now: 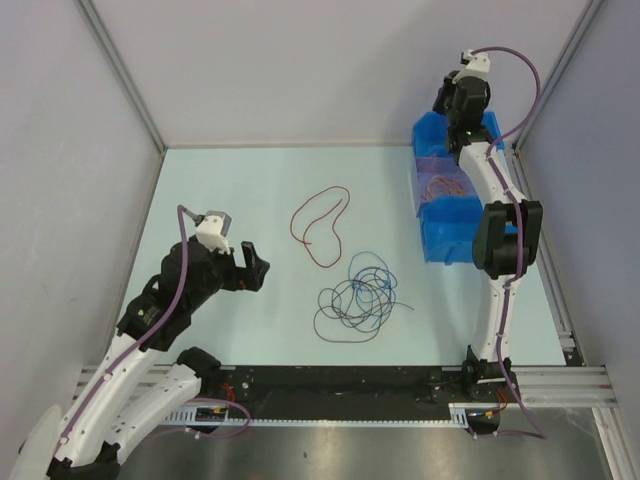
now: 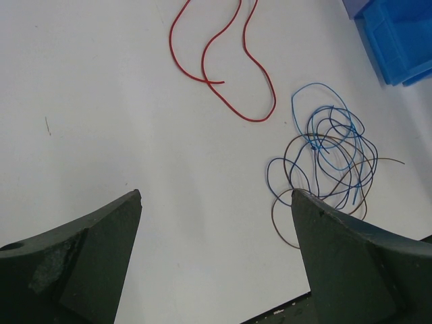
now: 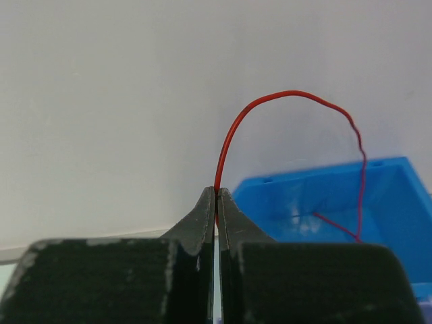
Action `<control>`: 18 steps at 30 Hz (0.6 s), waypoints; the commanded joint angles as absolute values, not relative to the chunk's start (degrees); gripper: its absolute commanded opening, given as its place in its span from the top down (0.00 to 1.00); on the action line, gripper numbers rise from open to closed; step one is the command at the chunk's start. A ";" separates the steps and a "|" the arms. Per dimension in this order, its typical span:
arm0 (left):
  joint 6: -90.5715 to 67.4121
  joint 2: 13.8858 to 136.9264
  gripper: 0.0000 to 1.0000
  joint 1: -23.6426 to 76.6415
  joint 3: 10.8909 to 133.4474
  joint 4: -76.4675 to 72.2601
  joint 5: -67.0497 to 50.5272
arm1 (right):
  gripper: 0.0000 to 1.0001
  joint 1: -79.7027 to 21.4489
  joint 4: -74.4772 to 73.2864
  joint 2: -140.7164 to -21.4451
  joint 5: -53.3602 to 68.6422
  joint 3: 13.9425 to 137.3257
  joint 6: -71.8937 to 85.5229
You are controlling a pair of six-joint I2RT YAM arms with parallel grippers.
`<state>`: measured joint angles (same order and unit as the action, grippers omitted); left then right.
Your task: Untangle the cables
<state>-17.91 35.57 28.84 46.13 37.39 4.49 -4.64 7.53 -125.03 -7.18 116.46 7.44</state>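
A dark red cable lies alone in a loose loop at mid-table; it also shows in the left wrist view. Near it, blue and dark cables form one tangle, also seen by the left wrist. My left gripper is open and empty, high over the table left of the tangle, with its fingers wide apart. My right gripper is shut on an orange-red cable, which arcs up and drops into the blue bin. That gripper is raised above the bin at the back right.
The blue bin stands along the table's right side, with thin cable loops inside it. Grey walls enclose the table at the back and sides. A black rail runs along the near edge.
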 commanded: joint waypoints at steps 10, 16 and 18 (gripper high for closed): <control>-17.32 34.19 0.03 28.39 46.14 35.86 5.36 | 1.00 -2.99 18.17 -134.11 -3.07 126.21 19.16; -17.31 34.45 0.03 28.21 46.14 35.86 5.80 | 1.00 -1.67 23.99 -138.69 -3.16 126.04 21.62; -17.40 34.45 0.03 28.04 46.14 35.77 5.63 | 1.00 -0.53 24.08 -139.74 -3.43 124.55 23.54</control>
<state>-17.91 34.81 28.82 46.13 37.39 4.71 -2.24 18.57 -138.12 -1.58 124.40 19.97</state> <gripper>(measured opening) 0.972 0.010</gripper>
